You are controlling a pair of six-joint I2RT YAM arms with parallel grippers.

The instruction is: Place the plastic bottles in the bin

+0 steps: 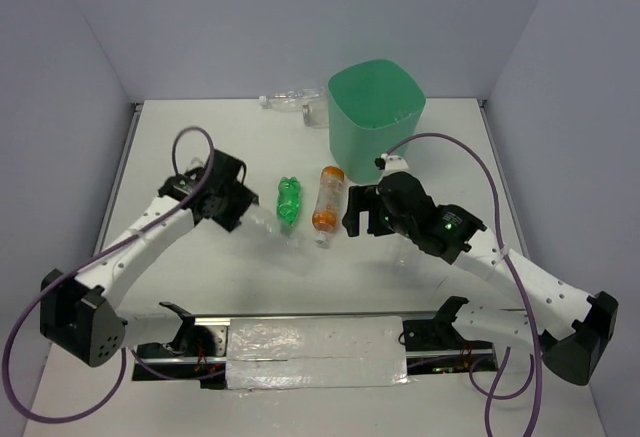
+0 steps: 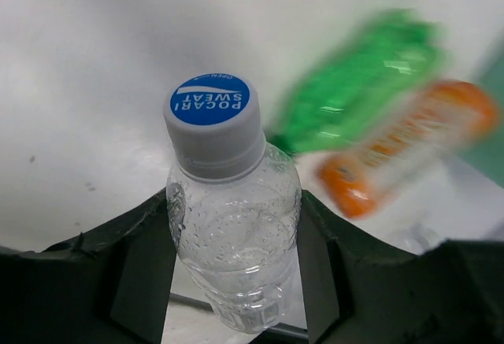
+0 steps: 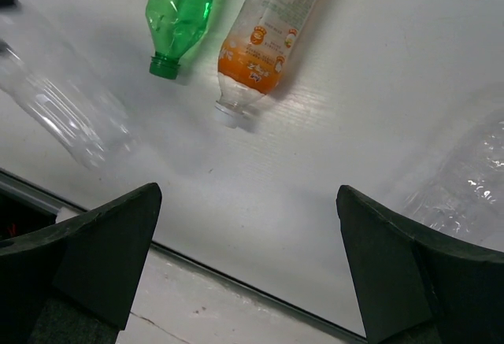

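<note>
My left gripper (image 2: 236, 285) is shut on a clear bottle (image 2: 235, 230) with a blue-topped white cap (image 2: 211, 120), its jaws pressing both sides of the bottle just below the shoulder. From above, that gripper (image 1: 243, 213) is left of a green bottle (image 1: 288, 202) and an orange-ended bottle (image 1: 327, 200), both lying on the table. My right gripper (image 1: 358, 217) stands open, right of the orange-ended bottle (image 3: 268, 37) and the green one (image 3: 183, 9), with nothing between its fingers (image 3: 102, 249). The mint-green bin (image 1: 372, 135) stands behind.
Another clear bottle (image 1: 288, 102) lies at the back, left of the bin. A further clear bottle (image 3: 465, 186) lies just right of my right gripper. A metal rail (image 1: 320, 342) runs along the near edge between the arm bases.
</note>
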